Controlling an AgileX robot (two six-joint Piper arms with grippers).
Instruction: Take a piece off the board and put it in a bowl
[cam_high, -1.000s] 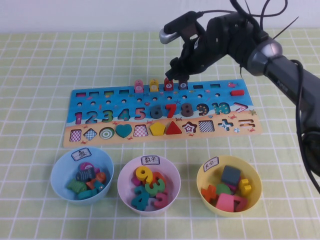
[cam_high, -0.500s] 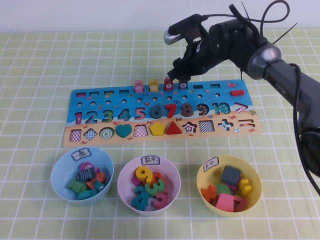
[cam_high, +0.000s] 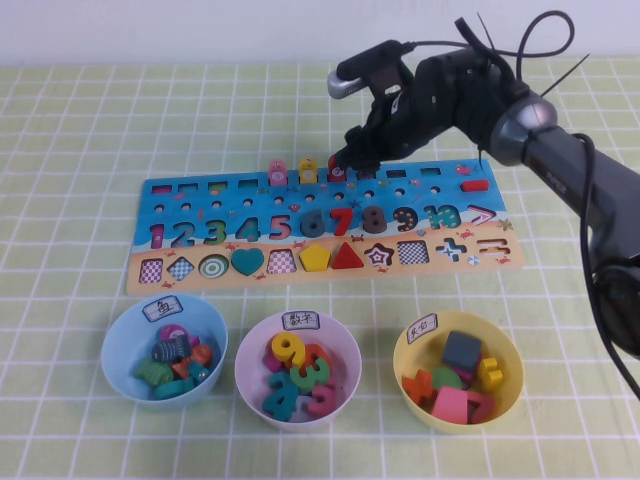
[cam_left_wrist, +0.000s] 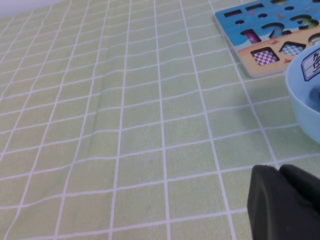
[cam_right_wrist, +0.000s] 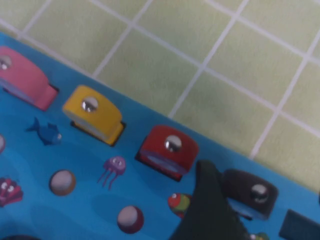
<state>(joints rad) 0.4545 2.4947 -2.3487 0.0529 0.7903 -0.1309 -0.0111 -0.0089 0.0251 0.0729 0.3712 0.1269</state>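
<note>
Going L to R in the high view. Blue bowl (cam_high: 164, 347) sits lower left w/ a white label on its rim and mixed pieces inside. White bowl (cam_high: 298, 367) is lower centre, holding number pieces. Yellow bowl (cam_high: 458, 384) is lower right, holding shape blocks. All three rest on the green checked cloth (cam_high: 80, 140), just below the board (cam_high: 320, 225), which spans mid-frame.

Along the board's top edge I see upright blocks in a row: pink (cam_high: 277, 172), yellow (cam_high: 308, 170), red (cam_high: 337, 170). The grey piece (cam_right_wrist: 250, 192) comes next in the row; right wrist view shows it seated in its slot beside the red block.

Right gripper (cam_high: 360, 160) hangs over that spot at upper centre, jaws wide, one finger (cam_right_wrist: 210, 210) down beside the piece. No grip yet.

Left gripper (cam_left_wrist: 287, 202) appears only in left wrist view, lower right corner, low over the cloth near the blue bowl. Its jaws are closed.
</note>
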